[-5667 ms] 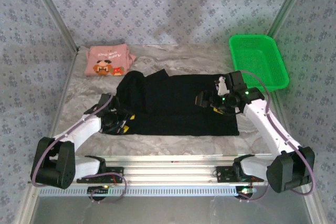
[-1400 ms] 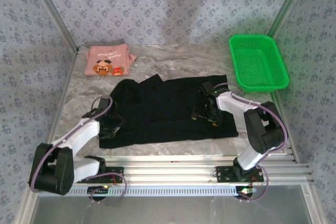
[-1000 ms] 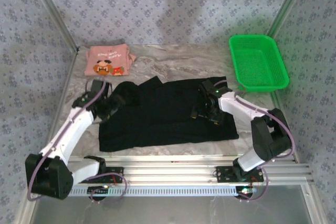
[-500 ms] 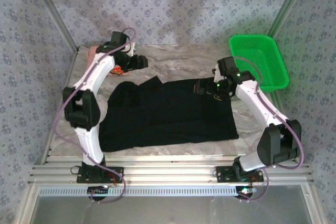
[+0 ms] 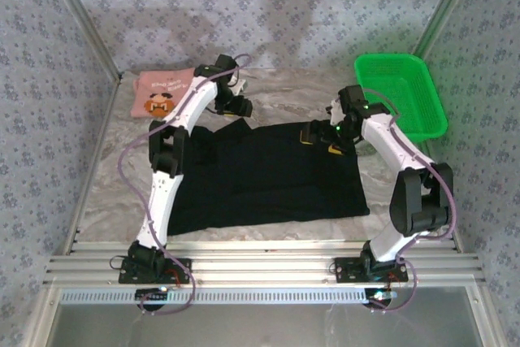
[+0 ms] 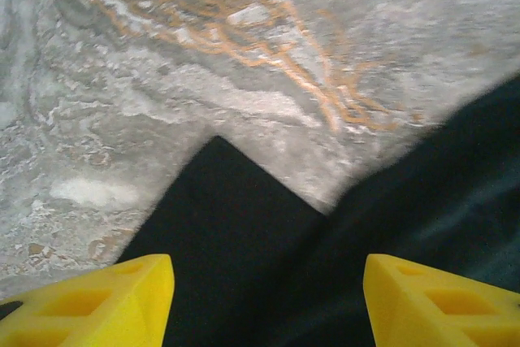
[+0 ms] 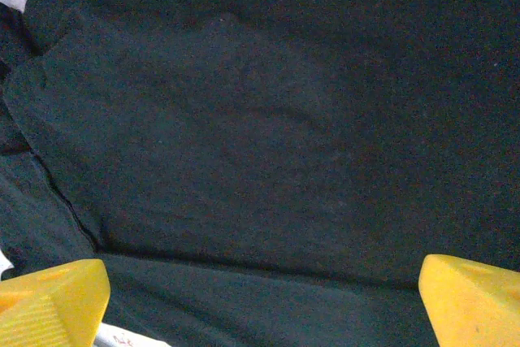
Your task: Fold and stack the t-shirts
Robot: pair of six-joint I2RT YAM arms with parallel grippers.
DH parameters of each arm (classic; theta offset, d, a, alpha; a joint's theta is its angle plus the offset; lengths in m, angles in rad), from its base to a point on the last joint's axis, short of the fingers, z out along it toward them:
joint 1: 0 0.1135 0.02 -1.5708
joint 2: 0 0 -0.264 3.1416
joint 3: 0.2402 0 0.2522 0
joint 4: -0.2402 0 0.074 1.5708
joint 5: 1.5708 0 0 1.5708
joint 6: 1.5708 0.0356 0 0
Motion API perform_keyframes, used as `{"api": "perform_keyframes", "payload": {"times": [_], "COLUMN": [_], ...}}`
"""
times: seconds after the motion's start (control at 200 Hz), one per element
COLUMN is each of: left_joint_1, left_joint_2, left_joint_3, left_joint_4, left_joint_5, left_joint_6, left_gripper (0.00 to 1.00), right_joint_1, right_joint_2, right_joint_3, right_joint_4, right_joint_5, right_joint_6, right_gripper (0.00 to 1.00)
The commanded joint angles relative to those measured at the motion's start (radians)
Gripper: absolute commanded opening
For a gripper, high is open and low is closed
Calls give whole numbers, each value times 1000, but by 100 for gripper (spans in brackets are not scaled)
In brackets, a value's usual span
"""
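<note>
A black t-shirt [image 5: 260,176] is laid flat on the marble table [image 5: 284,91], with a folded pink t-shirt [image 5: 162,95] beyond its far-left corner. The left gripper [image 5: 241,106] is held above its far edge, the right gripper [image 5: 319,136] above its far-right corner — both are seen parted, gripping nothing

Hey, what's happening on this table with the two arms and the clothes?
Two robot arms are meant to fold and stack t-shirts. A black t-shirt lies spread out on the marble table. The left claw hovers open over a pointed corner at the shirt's far edge, and the right claw hovers open over its far right part; neither grips cloth. A pink t-shirt with a cartoon face sits folded in the far left corner, a green basket at the far right.
</note>
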Motion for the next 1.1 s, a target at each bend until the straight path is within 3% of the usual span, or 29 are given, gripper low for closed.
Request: {"api": "perform_keyframes", "payload": {"times": [0.0,0.485,0.789,1.094], "left_joint_1": [4,7,-11,-36], "left_joint_2": [27,156,226,143], "left_joint_3": [43,105,157,7], "left_joint_4": [-15,58,13,44], "left_joint_5": [-91,-87,-95,-90], "left_joint_6": [-3,-42,-58,-24], "left_gripper": [60,60,51,51], "right_joint_1": [-9,-28,-32,-82], "right_joint_2": [25,27,29,65], "right_joint_3": [13,-39,-44,-33], "right_joint_4": [-43,-17,-25,-4], "right_joint_5": [-16,-32,-33,-50], "right_joint_6": [-24,-13,-18,-12], "right_gripper": [100,99,99,99]}}
